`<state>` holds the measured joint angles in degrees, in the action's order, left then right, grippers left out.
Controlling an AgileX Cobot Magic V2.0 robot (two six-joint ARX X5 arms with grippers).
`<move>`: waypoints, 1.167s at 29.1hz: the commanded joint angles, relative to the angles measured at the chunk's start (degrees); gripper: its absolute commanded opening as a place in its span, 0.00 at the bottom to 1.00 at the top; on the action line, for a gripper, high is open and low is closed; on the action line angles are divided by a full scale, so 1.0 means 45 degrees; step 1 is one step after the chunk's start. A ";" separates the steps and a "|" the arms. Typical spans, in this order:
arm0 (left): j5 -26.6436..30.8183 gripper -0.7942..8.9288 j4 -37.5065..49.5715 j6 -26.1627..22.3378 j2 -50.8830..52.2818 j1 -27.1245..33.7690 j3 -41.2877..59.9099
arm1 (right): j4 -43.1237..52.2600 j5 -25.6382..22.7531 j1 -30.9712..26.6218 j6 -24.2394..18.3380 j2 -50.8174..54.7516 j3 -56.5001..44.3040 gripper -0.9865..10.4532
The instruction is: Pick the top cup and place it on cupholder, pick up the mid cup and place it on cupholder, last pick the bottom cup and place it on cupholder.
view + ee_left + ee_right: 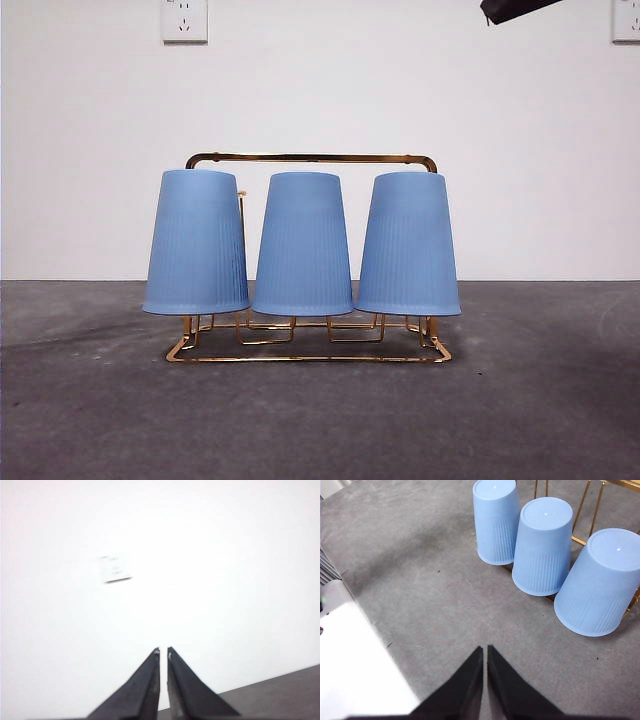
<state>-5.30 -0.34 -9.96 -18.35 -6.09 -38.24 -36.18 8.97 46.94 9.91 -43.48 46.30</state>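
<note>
Three blue ribbed cups hang upside down side by side on the gold wire cupholder: a left cup, a middle cup and a right cup. The right wrist view shows the same row of cups on the cupholder from above. My right gripper is shut and holds nothing, hovering over bare table away from the cups. My left gripper is shut, holds nothing and faces the white wall. A black arm tip shows at the front view's top right corner.
The grey table stretches in front of the rack. A white wall with outlets stands behind. A white surface lies beside the table's edge in the right wrist view.
</note>
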 commanded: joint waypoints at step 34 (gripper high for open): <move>0.0233 0.10 -0.1569 0.0034 0.4036 0.1375 0.8189 | 0.0136 -0.0005 0.0136 0.0083 -0.0049 0.0136 0.09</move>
<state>-4.38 -8.54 -10.37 -0.32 -0.01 -1.89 -36.18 8.97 46.94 9.91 -43.48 46.30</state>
